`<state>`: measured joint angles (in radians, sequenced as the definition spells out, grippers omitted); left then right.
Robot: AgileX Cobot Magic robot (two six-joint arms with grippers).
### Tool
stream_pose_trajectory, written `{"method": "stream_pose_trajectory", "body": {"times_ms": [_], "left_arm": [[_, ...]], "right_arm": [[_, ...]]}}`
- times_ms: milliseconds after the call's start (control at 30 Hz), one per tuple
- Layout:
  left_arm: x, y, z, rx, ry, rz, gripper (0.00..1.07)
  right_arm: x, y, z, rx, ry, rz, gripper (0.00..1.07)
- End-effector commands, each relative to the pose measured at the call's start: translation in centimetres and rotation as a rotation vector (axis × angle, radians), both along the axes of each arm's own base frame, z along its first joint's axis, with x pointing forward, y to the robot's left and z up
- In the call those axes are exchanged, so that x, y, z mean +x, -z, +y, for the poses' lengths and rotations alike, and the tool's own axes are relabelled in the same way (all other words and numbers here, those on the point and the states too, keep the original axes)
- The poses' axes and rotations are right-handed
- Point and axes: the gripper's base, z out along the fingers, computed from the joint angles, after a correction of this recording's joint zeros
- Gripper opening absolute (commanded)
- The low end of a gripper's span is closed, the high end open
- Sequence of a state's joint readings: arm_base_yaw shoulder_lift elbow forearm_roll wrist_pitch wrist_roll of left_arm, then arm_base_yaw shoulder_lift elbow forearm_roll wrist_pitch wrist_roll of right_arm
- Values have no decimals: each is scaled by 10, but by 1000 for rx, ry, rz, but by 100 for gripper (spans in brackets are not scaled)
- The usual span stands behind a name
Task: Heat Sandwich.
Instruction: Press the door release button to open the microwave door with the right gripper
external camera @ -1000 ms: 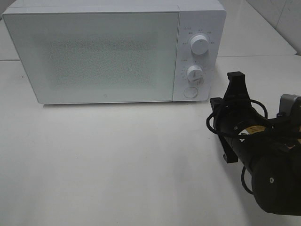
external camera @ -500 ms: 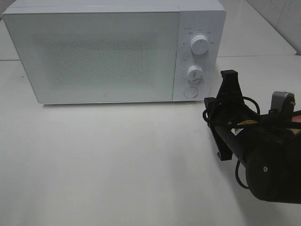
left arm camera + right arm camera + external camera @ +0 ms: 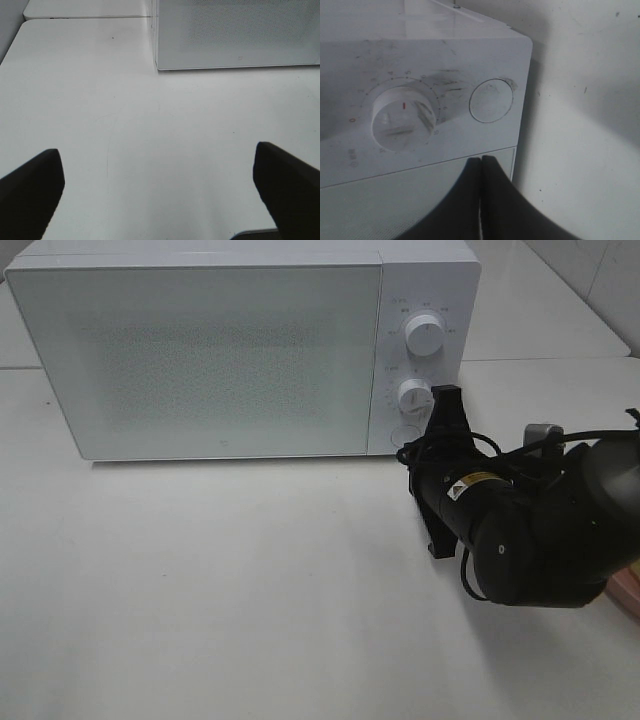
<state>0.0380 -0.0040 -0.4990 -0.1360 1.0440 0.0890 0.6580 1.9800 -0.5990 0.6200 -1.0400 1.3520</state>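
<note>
"Sandwich, where is it?"
"Not in sight. The microwave (image 3: 220,350) door is shut, so perhaps it's inside."
"Why is the right gripper (image 3: 481,160) up there?"
"Jaws pinched together, empty, tip just beside the round button (image 3: 491,100), likely to press it. The left gripper (image 3: 156,150) hangs wide open over the table (image 3: 150,100), idle."
"Any writing?"
"Figures ring the dial (image 3: 402,119), too smudged to read; the arm's yellow sticker (image 3: 468,485) likewise"

A white table (image 3: 250,570) carries a white microwave (image 3: 220,350), door shut, standing toward its back.
</note>
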Motion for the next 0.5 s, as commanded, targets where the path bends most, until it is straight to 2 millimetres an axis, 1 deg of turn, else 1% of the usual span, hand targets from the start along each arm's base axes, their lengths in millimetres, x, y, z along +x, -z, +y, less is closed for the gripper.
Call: {"method": "stream_pose_trajectory", "body": {"times_ms": [33, 100, 200, 267, 333, 467, 500], "left_arm": [[-3, 1, 0, -2, 1, -30, 97], [-3, 1, 0, -2, 1, -30, 97], [-3, 1, 0, -2, 1, -30, 97], [-3, 1, 0, -2, 1, -30, 97], [-3, 1, 0, -2, 1, -30, 97], [-3, 1, 0, -2, 1, -30, 97], [-3, 1, 0, -2, 1, -30, 97]], "right_arm": [[16, 4, 3, 7, -8, 8, 0], [18, 6, 3, 6, -6, 17, 0], [30, 12, 3, 4, 1, 24, 0], [32, 14, 2, 1, 1, 26, 0], [40, 18, 0, 4, 14, 30, 0], [46, 18, 0, 8, 18, 49, 0], [51, 18, 0, 7, 14, 44, 0]]}}
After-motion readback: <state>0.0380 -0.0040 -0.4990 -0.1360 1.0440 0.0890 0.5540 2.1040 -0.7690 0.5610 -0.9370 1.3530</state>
